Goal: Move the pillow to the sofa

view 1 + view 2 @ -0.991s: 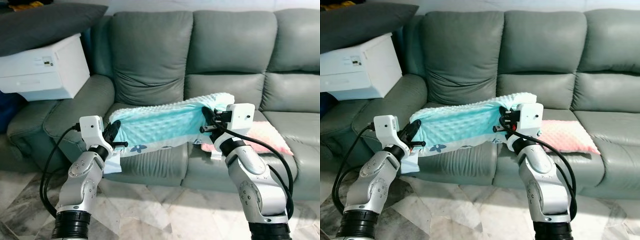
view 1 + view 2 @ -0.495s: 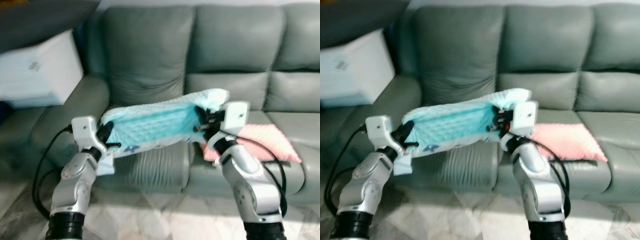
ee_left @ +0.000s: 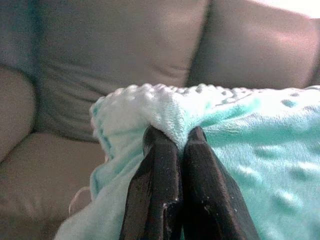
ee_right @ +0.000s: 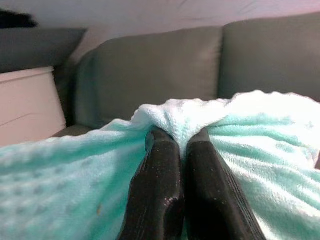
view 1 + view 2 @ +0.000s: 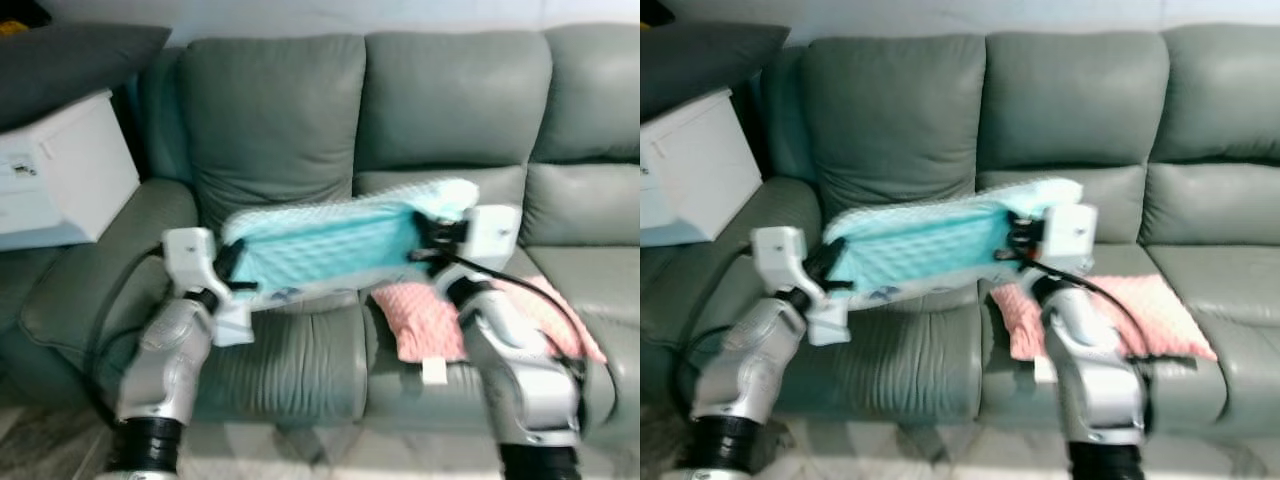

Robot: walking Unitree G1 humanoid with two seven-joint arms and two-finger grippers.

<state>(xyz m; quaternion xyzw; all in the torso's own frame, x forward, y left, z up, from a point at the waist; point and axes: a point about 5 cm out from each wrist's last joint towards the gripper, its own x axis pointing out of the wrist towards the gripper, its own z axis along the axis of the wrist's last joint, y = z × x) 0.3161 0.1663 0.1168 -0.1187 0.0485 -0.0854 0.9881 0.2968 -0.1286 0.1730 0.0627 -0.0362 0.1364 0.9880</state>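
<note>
The left gripper (image 3: 175, 137) and right gripper (image 4: 180, 137) each pinch an end of the teal pillow (image 5: 320, 245), stretched between them above the grey sofa (image 5: 280, 130) seat.

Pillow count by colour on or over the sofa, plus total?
Teal pillow, held over the sofa by the left tool and right tool: 1
Pink pillow on the seat: 1
Dark grey pillow on the white box: 1
Total: 3
</note>
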